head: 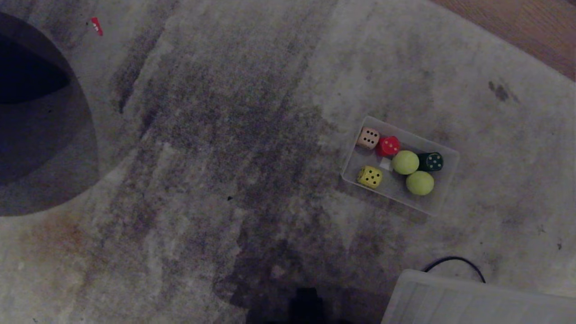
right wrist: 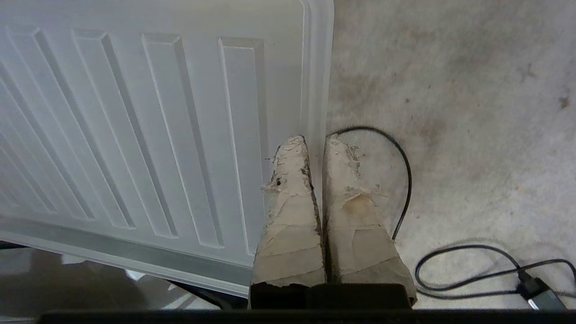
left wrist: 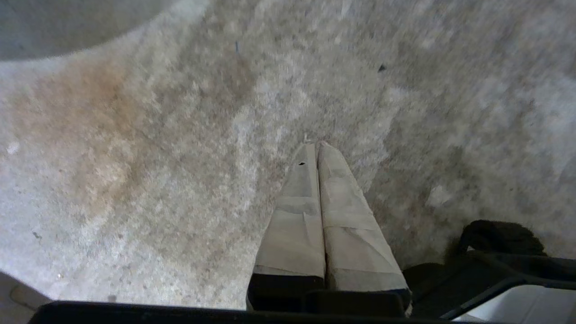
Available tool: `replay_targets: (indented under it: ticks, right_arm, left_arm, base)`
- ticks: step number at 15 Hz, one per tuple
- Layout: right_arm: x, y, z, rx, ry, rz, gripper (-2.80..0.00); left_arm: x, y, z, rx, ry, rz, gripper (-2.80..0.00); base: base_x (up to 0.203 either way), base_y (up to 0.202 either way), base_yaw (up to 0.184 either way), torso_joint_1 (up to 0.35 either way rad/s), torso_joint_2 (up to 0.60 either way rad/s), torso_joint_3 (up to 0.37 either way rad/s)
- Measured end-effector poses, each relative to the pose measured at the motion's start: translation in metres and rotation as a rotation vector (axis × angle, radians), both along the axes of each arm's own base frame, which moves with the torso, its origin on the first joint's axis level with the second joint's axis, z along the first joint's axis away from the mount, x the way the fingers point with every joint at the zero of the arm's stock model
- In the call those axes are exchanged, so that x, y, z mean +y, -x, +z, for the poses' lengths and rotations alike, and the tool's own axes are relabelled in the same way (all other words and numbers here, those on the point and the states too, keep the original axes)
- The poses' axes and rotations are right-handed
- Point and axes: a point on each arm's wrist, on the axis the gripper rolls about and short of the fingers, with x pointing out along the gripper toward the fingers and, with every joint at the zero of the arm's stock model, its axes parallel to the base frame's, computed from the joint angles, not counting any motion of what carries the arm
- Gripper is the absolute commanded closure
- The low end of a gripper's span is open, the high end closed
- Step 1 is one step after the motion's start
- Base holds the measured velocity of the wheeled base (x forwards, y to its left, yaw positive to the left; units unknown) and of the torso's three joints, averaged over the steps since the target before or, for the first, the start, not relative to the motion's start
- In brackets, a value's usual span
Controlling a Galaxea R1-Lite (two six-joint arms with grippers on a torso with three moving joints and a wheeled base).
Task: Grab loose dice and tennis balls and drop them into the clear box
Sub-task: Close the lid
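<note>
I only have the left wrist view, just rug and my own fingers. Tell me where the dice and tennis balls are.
Observer: All in the clear box: two tennis balls, plus cream, red, yellow and dark green dice.
Operator: Check the rug for strays.
Observer: Head view shows none on the rug; only a small red scrap.
Operator: Report the right gripper.
Observer: The right gripper is shut and empty, above a ribbed lid's edge, near a black cable.
</note>
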Motion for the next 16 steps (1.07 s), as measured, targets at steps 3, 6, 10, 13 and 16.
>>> replay_targets:
  ticks: [3, 6, 10, 13, 16]
  right_arm:
    - [0.0, 0.0, 0.0, -0.001, -0.003, -0.001, 0.0]
    - [0.0, 0.0, 0.0, 0.0, 0.002, 0.0, 0.0]
    - [0.0, 0.0, 0.0, 0.002, 0.009, 0.004, 0.0]
    - [0.0, 0.001, 0.001, 0.005, -0.017, -0.014, 0.0]
    - [-0.001, 0.006, 0.02, -0.007, -0.031, -0.041, 0.0]
  left_arm:
    - [0.0, 0.0, 0.0, 0.0, 0.001, 0.0, 0.0]
    - [0.0, 0.0, 0.0, 0.0, 0.002, 0.0, 0.0]
    - [0.0, 0.0, 0.0, 0.0, 0.01, 0.0, 0.0]
    - [0.0, 0.0, 0.0, -0.001, 0.013, 0.0, 0.0]
    - [0.0, 0.0, 0.0, -0.001, 0.014, 0.0, 0.0]
  base:
    - [0.0, 0.0, 0.0, 0.003, 0.0, -0.195]
    - [0.0, 0.0, 0.0, 0.003, 0.0, -0.135]
    - [0.0, 0.0, 0.0, 0.003, 0.0, -0.019]
    - [0.0, 0.0, 0.0, 0.0, 0.0, 0.0]
    - [0.0, 0.0, 0.0, 0.0, 0.0, 0.0]
